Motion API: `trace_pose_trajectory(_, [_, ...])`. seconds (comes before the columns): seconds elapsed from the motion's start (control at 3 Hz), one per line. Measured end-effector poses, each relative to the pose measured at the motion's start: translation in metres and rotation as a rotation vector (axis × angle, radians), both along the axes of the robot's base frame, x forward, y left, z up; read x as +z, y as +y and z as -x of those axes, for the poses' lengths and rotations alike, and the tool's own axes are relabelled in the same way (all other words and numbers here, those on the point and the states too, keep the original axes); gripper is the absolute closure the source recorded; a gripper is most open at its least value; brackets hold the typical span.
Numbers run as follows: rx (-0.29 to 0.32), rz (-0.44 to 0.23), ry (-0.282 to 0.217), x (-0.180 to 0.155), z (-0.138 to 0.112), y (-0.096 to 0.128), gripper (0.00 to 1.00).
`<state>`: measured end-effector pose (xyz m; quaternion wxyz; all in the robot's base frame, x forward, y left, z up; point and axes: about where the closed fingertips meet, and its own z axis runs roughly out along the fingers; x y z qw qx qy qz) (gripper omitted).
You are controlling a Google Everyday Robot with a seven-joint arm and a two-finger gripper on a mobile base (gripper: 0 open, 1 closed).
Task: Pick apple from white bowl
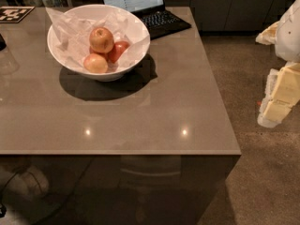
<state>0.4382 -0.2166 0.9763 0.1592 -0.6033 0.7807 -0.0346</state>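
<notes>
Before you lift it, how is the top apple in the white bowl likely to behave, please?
Round and glossy, the apple probably slips and rolls easily. It seems perched on the other apples, so they may shift. The gripper is right of the table.

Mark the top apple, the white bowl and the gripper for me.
apple (pixel 101 39), camera view, middle of its skin.
white bowl (pixel 144 40), camera view, right rim.
gripper (pixel 274 111), camera view, pale part at right edge, beyond the table.
</notes>
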Motion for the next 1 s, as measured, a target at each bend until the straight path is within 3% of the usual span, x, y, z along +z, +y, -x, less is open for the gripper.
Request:
trace_pose_trajectory(0.33, [0.002, 0.0, -0.005, 0.002, 0.0, 0.001, 0.0])
trace_pose_trajectory(0.67, [0.016, 0.032, -0.024, 0.022, -0.013, 0.025, 0.0])
trace_pose_trajectory(1.0, [0.066, 0.088, -0.021, 0.04, -0.045, 0.068, 0.0])
